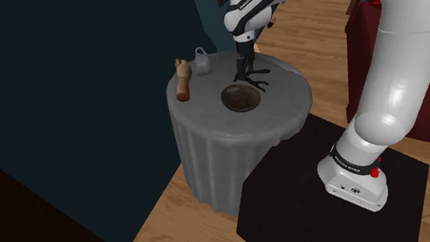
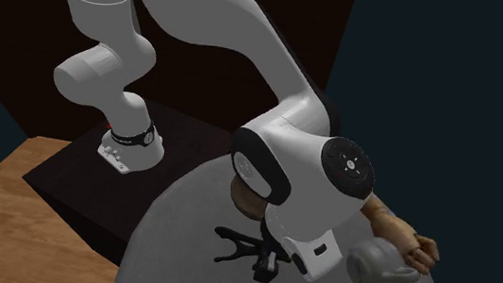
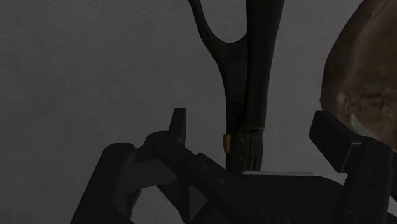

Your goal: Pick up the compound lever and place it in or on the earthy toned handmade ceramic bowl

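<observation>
On the cloth-draped table (image 1: 207, 142), the black lever (image 3: 245, 95) is lying just beside the brown bowl (image 3: 366, 70), its long axis running between the fingers of the gripper (image 3: 251, 124), which are standing apart, not clasping it.

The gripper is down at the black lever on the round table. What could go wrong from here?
The gripper stands open astride the lever, near its unforked end. If it closes there, the long tool may swing or slip out on the lift. The brown bowl lies close beside one finger, so a small sideways drift could knock it.
</observation>
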